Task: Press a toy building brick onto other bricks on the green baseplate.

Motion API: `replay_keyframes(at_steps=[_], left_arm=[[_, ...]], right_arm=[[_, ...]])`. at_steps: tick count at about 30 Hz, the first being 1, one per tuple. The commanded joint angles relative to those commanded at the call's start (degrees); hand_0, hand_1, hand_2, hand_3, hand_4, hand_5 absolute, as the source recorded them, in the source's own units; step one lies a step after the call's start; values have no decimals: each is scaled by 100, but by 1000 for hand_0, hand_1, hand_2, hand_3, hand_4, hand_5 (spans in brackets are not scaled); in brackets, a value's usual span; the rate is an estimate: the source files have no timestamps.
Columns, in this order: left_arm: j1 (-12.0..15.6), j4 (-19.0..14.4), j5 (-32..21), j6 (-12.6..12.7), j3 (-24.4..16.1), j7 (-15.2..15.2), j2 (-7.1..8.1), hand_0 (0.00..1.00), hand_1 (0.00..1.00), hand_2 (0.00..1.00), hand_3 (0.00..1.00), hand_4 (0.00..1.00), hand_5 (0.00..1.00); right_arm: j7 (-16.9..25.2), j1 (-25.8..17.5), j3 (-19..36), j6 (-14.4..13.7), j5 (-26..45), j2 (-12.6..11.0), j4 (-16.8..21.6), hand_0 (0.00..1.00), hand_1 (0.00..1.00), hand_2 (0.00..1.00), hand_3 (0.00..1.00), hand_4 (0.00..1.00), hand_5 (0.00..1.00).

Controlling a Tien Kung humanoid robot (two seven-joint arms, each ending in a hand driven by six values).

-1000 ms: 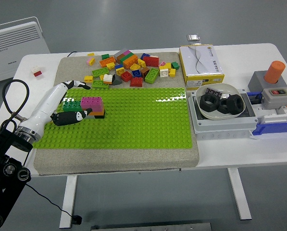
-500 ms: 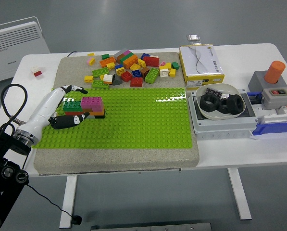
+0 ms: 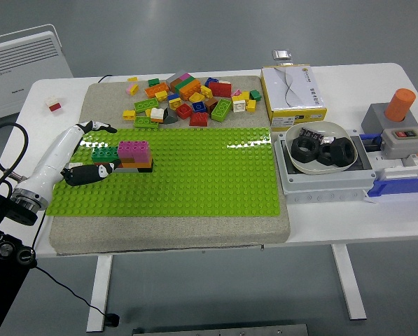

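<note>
Left hand beside the brick stack
The left hand (image 3: 85,170) lay on the green baseplate (image 3: 194,178), fingers loosely spread and holding nothing, just left of the magenta brick (image 3: 133,148) seated atop the stacked bricks (image 3: 128,159)

green baseplate (image 3: 194,175): flat, studded, on grey mat, table centre | stacked bricks (image 3: 128,155): magenta brick atop orange and black, dark green brick adjoining at 9 o'clock, upright at baseplate's 10 o'clock | loose bricks (image 3: 191,99): mixed-colour pile on mat, 12 o'clock of baseplate
</note>
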Motion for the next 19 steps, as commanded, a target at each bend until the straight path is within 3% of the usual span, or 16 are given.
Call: replay_keyframes(at_steps=[19], left_arm=[[9,120,109,-50,-204,44,25,890,829,793,690,820,131]], right_arm=[[9,16,66,27,-86,0,0,712,691,747,797,805,998]])
